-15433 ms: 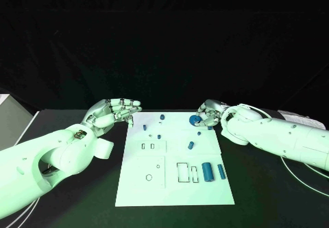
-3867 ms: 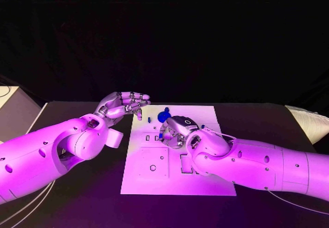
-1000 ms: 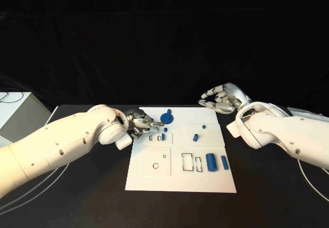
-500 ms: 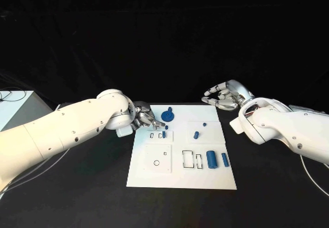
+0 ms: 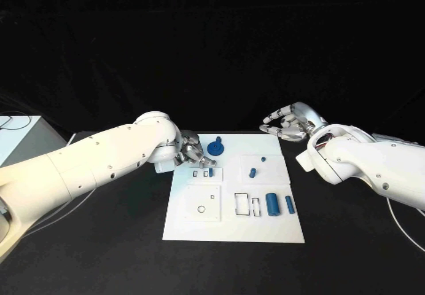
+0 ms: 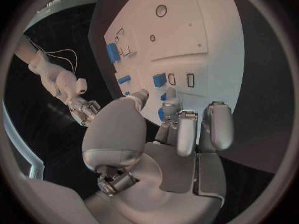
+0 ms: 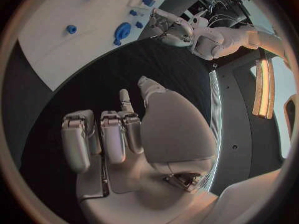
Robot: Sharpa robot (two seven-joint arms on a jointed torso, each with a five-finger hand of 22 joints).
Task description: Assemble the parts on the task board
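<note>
Two hands to report. Left hand [image 5: 193,155]: lowered within the last few seconds over the far left part of the white rectangular task board [image 5: 232,227] but still above the surface, fingertips now just beside the blue round gear-like part [image 5: 216,148] at the far edge. Left wrist view: fingers [image 6: 187,129] reaching over a small blue peg near the slots, thumb alongside; contact likely, but cannot tell whether clamped on it or merely apart around it. Right hand [image 5: 288,128]: pulled back from its earlier reach across the board, now parked over the black surface [image 5: 106,246] off the far right corner, fingers curled in together on nothing. Meaning for the task: handover of the active role from right to left, with the small blue peg as the probable next workpiece. Remaining layout: small blue upright peg [image 5: 210,173] standing beside two narrow slots near the left fingertips; short blue pin [image 5: 252,173] on the raised square panel at the right; two blue cylinders [image 5: 272,202] lying side by side near the open rectangular outline [image 5: 240,205]; round hole [image 5: 202,209] in the near-left panel unfilled. Assembly judged at an early stage. Verify a secure hold on the small peg before lifting; avoid knocking the gear-like part nearby.
</note>
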